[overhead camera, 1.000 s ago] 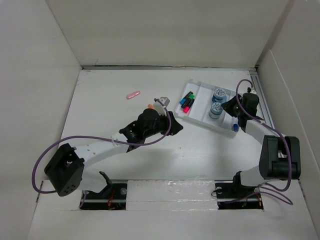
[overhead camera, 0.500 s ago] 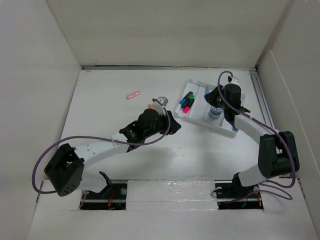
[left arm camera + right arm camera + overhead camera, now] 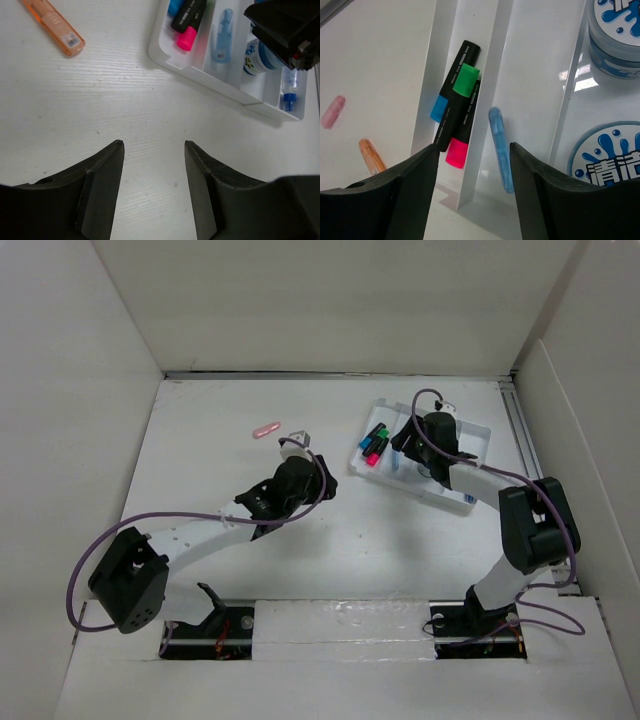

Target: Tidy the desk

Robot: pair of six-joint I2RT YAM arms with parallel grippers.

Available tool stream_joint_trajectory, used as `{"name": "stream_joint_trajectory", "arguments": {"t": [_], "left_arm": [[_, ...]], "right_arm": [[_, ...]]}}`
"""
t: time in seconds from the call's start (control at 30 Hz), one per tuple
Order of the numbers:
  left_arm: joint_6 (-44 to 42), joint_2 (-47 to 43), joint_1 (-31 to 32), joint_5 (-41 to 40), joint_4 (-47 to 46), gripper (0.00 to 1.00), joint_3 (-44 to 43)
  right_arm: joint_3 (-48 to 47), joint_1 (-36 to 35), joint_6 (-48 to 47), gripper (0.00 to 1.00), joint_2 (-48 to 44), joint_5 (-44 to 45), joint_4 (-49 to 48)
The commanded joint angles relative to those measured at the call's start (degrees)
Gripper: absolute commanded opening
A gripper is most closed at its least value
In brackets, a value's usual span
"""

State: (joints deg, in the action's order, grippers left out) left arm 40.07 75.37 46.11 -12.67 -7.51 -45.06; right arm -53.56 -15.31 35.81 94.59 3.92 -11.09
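Note:
The desk (image 3: 400,550) is the wide white tabletop. A white compartment tray (image 3: 482,438) lies at its back right, holding black highlighters (image 3: 373,443) with green, blue and pink ends. My right gripper (image 3: 402,440) hangs open and empty over the tray (image 3: 490,100), with the highlighters (image 3: 457,115) and a clear blue pen piece (image 3: 500,150) lying below its jaws. My left gripper (image 3: 322,472) is open and empty above bare desk (image 3: 150,110), left of the tray (image 3: 165,60). An orange highlighter (image 3: 52,22) lies ahead of it to the left.
A small pink piece (image 3: 266,429) lies loose at the back left, also in the right wrist view (image 3: 332,111). Two blue-topped round tubs (image 3: 615,30) sit in the tray. A small blue item (image 3: 470,496) lies at the tray's near end. White walls ring the desk.
My right gripper has swung left across the tray, from its right end to the highlighter side. My left gripper has drawn back to the left, away from the tray.

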Motion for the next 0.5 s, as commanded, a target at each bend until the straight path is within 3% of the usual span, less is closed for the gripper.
{"name": "stream_joint_trajectory", "arguments": {"t": [0.0, 0.13, 0.2, 0.23, 0.27, 0.3, 0.33, 0.47], "left_arm": [[1.4, 0.0, 0.0, -7.4, 1.9, 0.48, -2.8], [2.9, 1.4, -2.0, -11.4, 3.3, 0.5, -3.9], [3.5, 2.9, -3.3, -11.4, 3.6, 0.5, -4.6], [4.0, 3.5, -3.9, -10.7, 3.9, 0.49, -5.3], [4.7, 4.1, -5.4, -10.3, 4.0, 0.48, -5.7], [5.0, 5.1, -6.0, -9.8, 3.9, 0.48, -6.3], [5.1, 5.7, -6.0, -9.9, 3.1, 0.46, -6.7], [5.4, 10.2, -7.3, -14.5, 3.8, 0.44, -9.8]], "right_arm": [[-1.4, -0.7, -0.4, 0.65, -1.1, 1.6, -3.3], [-0.6, -0.7, -0.6, 0.68, -3.9, 1.0, -3.3], [1.2, -0.7, -0.4, 0.61, -6.2, 0.6, -3.5], [2.2, -1.4, -0.2, 0.55, -9.8, 0.5, -3.8], [3.6, -1.4, 0.1, 0.27, -11.9, 0.3, -4.5], [6.6, -2.1, 1.0, 0.09, -13.8, -1.1, -6.3], [8.1, -3.1, 1.3, 0.0, -16.0, -1.9, -7.3], [14.9, -8.3, 1.0, 0.0, -28.5, -1.1, -10.9]]}}
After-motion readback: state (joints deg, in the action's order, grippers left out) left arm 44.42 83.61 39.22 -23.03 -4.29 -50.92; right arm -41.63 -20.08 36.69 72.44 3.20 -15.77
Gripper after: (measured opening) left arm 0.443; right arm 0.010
